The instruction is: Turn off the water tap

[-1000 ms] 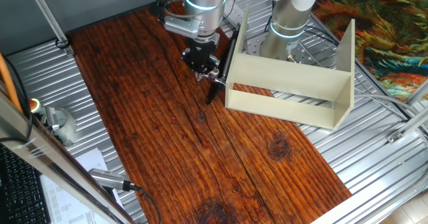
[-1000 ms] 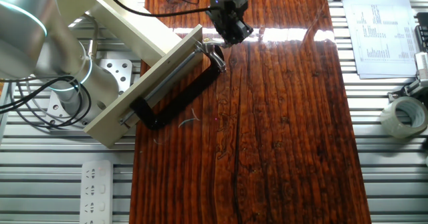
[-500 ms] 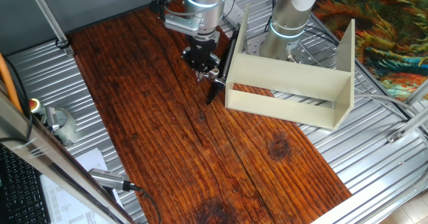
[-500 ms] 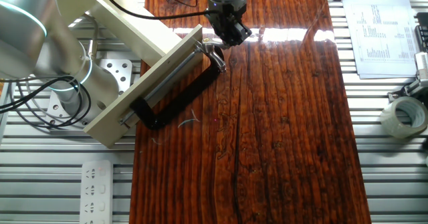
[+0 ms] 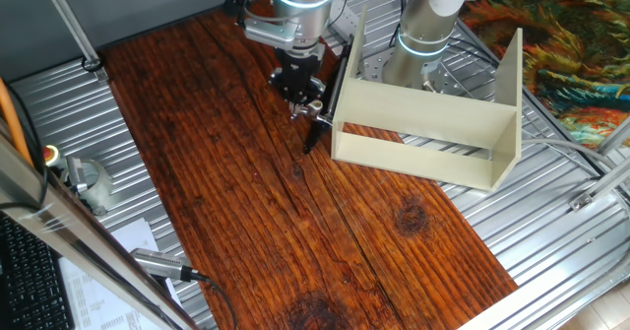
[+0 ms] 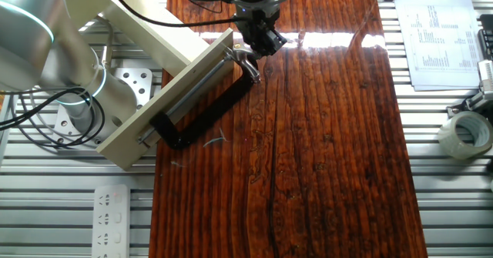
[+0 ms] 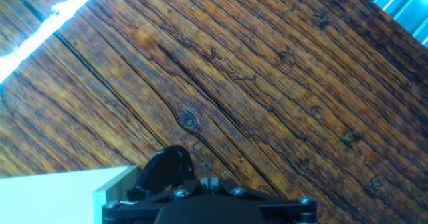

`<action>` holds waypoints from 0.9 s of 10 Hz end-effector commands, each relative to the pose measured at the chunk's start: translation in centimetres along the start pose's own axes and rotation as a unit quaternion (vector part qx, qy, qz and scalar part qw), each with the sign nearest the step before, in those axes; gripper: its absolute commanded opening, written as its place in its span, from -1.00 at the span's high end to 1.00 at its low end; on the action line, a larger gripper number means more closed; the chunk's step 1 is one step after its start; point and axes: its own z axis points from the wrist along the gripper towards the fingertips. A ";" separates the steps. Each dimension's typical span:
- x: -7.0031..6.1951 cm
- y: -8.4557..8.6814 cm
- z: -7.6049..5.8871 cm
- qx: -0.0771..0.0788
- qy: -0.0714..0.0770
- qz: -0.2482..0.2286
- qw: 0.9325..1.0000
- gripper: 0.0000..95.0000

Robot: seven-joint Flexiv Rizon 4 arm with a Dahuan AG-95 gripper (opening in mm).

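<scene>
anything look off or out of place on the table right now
Nothing looks spilled or broken. The one odd thing: the beige wooden stand lies tipped on its side, with a black tap spout fixed to it.

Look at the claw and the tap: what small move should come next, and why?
Probably a short descent onto the lever. The claw hangs just above the water tap, a small silvery piece at the end of the black spout beside the cream panel. No contact shows, and the hand view shows mostly wood, with the claw closed.
</scene>
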 end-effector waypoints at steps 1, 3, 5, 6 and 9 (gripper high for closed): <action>0.3 0.0 0.1 -0.001 0.000 -0.001 1.000 1.00; 0.4 0.1 0.1 -0.001 0.000 -0.001 1.000 1.00; 0.5 0.1 0.1 -0.002 0.000 -0.001 1.000 1.00; 0.5 0.1 0.1 -0.002 0.000 -0.001 1.000 1.00; 0.5 0.1 0.1 -0.002 0.001 -0.001 1.000 1.00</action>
